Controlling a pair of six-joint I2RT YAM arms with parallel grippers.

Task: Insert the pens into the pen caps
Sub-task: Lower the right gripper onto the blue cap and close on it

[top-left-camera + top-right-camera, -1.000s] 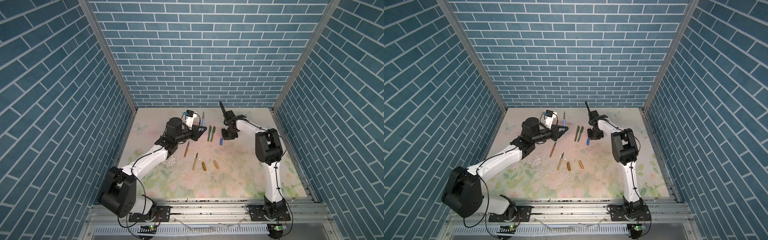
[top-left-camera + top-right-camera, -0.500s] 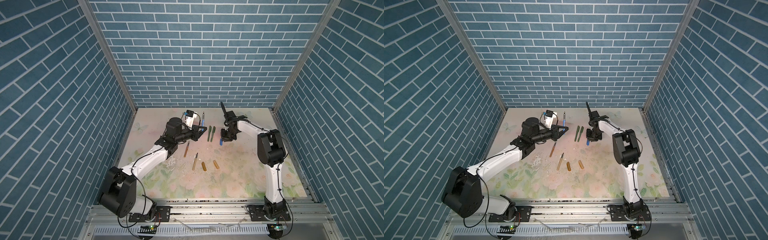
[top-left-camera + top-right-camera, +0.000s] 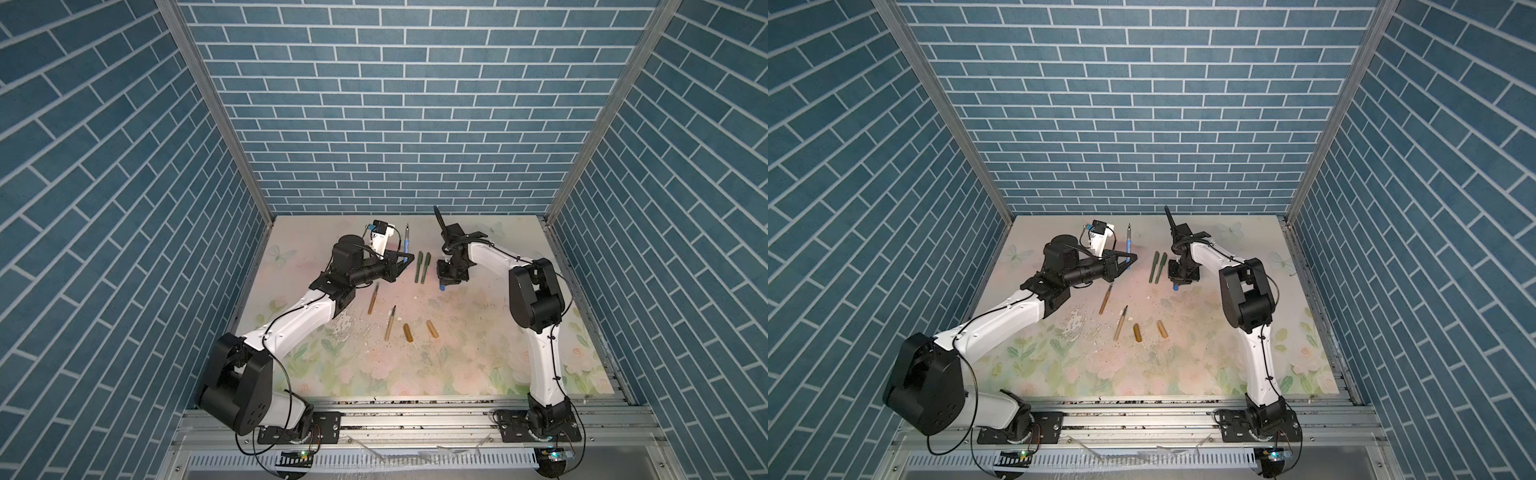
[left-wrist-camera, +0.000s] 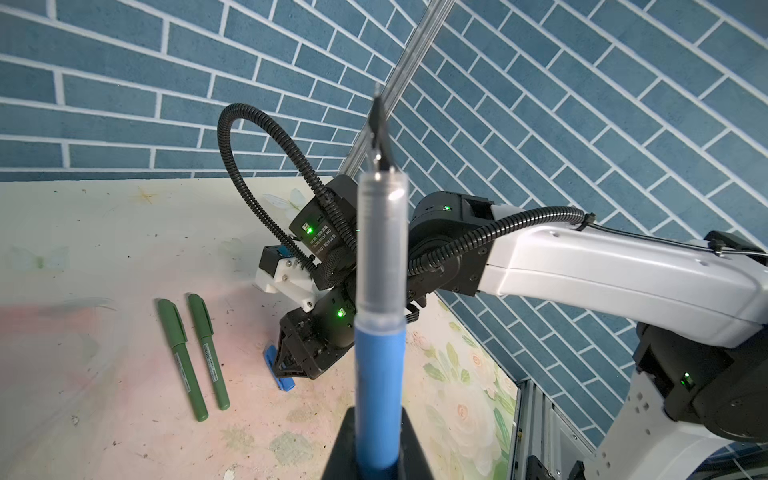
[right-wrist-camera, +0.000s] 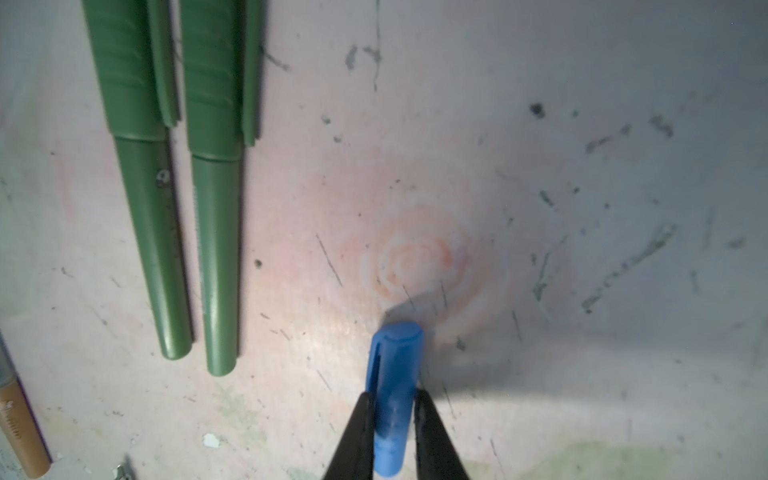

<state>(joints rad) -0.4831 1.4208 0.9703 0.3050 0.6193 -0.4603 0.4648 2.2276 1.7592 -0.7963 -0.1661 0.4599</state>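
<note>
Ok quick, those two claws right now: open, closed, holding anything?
Left gripper: closed, holding the blue pen.
Right gripper: part open around the blue cap.

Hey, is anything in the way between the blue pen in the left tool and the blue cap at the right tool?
Nothing visible in the air. Two capped green pens lie flat on the table between blue pen and blue cap; a lifted cap should clear them.
</note>
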